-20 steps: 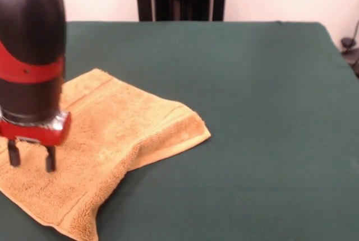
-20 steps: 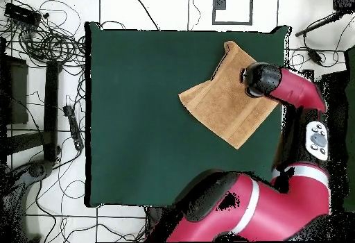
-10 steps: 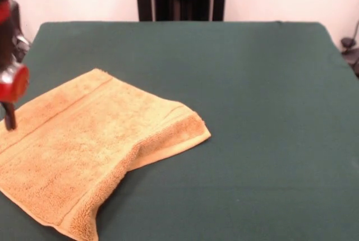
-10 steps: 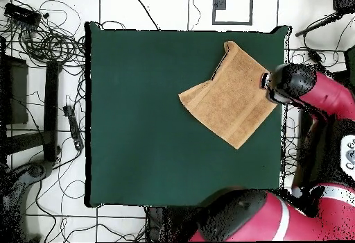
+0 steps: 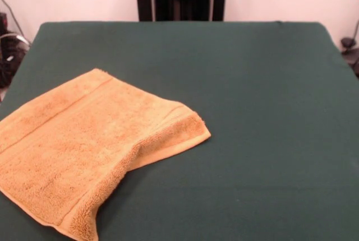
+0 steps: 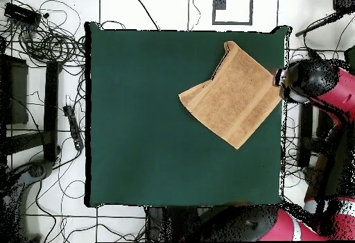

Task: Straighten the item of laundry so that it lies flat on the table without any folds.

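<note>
One golden-orange terry towel (image 5: 84, 146) was recorded on the dark green surface (image 5: 252, 112), lying toward its left near corner in the front view and reaching the edge there. One side was seen doubled over into a thick fold ending in a point; a woven band was noted along the far edge. The hand (image 6: 283, 86) was found off the surface, just beside the towel's corner in the overhead view; whether released or clenched could not be told.

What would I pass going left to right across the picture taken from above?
Tangled cables on the floor → bare green table → orange towel → the robot's arm end with the gripper, just past the table's right edge.
</note>
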